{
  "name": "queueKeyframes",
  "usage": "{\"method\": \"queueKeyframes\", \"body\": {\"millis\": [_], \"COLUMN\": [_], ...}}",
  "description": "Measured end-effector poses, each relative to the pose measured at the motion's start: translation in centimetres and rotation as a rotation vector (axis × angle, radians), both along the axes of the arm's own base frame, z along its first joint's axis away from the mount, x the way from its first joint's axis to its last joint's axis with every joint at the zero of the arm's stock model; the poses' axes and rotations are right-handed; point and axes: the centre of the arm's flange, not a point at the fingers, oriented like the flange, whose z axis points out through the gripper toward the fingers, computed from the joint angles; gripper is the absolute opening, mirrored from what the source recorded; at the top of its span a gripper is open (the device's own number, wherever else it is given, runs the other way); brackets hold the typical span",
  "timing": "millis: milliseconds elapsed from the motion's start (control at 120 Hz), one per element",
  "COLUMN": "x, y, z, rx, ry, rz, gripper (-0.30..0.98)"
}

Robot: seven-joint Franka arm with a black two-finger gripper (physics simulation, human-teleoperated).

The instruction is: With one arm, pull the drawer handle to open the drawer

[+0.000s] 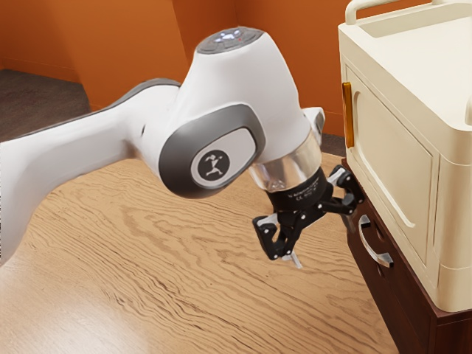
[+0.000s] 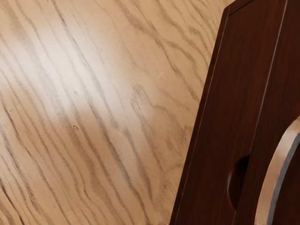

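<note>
My gripper (image 1: pixel 323 240) hangs tilted over the floor in front of the dark brown cabinet (image 1: pixel 394 306), its two fingers spread wide apart with nothing between them. The curved silver drawer handle (image 1: pixel 376 249) is on the cabinet's front, just to the exterior view's right of the nearer finger; whether they touch cannot be told. In the wrist view the handle (image 2: pixel 277 176) arcs along one edge, partly cut off, beside a dark rounded recess (image 2: pixel 237 183) in the brown wood (image 2: pixel 234 98). The drawer front looks flush with the cabinet.
A cream cabinet (image 1: pixel 394 140) with a raised rim and a gold upright handle (image 1: pixel 348 114) stands on the brown one, close beside my hand. The wood-grain surface (image 1: pixel 177 273) stretches below the arm, and orange walls (image 1: pixel 125 40) rise behind.
</note>
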Motion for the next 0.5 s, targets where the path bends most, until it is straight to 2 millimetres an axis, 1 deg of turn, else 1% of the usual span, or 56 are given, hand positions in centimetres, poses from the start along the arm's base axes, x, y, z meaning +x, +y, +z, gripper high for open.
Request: {"method": "queueKeyframes", "body": {"millis": [100,367,500], "x": [0.2,0.4,0.5], "y": [-0.5,-1.7,-2.0], "z": [-0.5,-1.1,-1.5], "rx": [-0.002,-0.005,-0.005], "ry": [-0.011,-0.034,-0.041], "rz": [-0.019,-0.069,-0.085], "gripper": [0.69,0.69,0.69]}}
